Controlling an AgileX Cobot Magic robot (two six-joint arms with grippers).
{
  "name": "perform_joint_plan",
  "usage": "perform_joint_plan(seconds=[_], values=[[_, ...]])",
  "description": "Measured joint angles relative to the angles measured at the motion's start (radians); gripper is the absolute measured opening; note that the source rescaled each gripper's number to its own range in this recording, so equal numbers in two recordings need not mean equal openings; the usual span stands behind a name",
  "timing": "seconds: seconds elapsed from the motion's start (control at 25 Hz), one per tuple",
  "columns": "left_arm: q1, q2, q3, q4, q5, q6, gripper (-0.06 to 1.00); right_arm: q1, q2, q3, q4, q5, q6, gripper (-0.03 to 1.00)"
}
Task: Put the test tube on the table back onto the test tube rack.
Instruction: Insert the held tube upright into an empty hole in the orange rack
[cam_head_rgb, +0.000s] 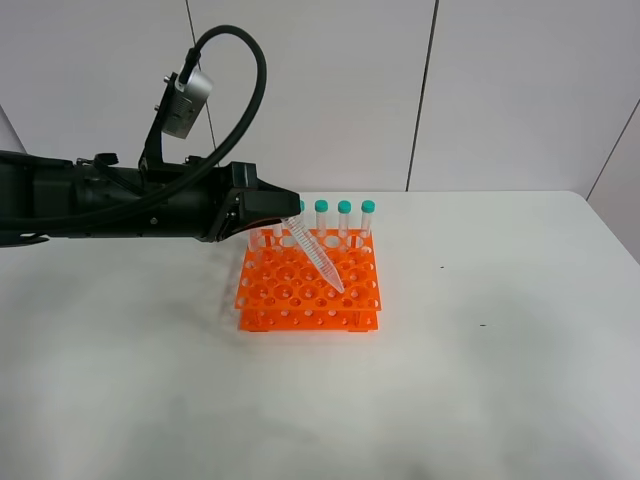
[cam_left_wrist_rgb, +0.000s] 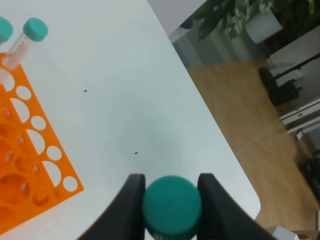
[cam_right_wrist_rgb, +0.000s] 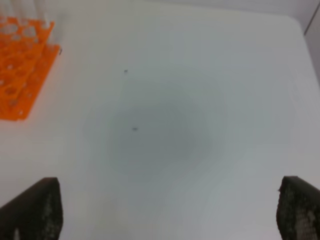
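Note:
My left gripper (cam_head_rgb: 288, 212) reaches in from the left and is shut on the test tube (cam_head_rgb: 318, 258). It holds the tube by the cap end, tilted, with the pointed tip down over the middle of the orange test tube rack (cam_head_rgb: 300, 300). In the left wrist view the teal cap (cam_left_wrist_rgb: 171, 206) sits clamped between the two black fingers (cam_left_wrist_rgb: 131, 200). Other teal-capped tubes (cam_head_rgb: 344, 215) stand upright in the rack's back row. My right gripper (cam_right_wrist_rgb: 165, 210) is open wide and empty above the white table (cam_right_wrist_rgb: 190, 125), to the side of the rack (cam_right_wrist_rgb: 20, 70).
The table (cam_head_rgb: 500, 350) stretches wide around the rack. Its right edge and a rounded corner (cam_left_wrist_rgb: 252, 200) show in the left wrist view, with floor and plants beyond. A few small dark specks (cam_right_wrist_rgb: 134, 129) lie on the tabletop.

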Motion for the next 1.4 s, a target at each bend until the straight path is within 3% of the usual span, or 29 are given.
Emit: perform_joint_plan(seconds=[0.36,0.68,0.88,1.08,1.2,1.32,1.4], values=[[0.001,-0.011,-0.006,0.001,0.0,-0.005,0.01,0.0,-0.047,0.0,0.003,0.0,0.003,0.94],[0.001,-0.181,-0.079,0.002,-0.002,-0.035,0.01,0.0,-0.047,0.0,0.005,0.0,0.003,0.94],[0.001,-0.248,-0.081,0.026,-0.03,0.042,0.01,0.0,-0.047,0.0,0.005,0.0,0.003,0.94],[0.008,-0.26,-0.081,0.052,-0.165,0.159,0.01,0.0,-0.047,0.0,0.005,0.0,0.003,0.94],[0.013,-0.26,-0.086,0.195,-0.248,0.188,0.01,0.0,-0.047,0.0,0.005,0.0,0.003,0.94],[0.013,-0.261,-0.091,0.509,-0.292,0.095,0.01,0.0,-0.047,0.0,0.005,0.0,0.003,0.94],[0.008,-0.261,-0.092,0.716,-0.367,-0.071,0.01,0.0,-0.047,0.0,0.005,0.0,0.003,0.94]])
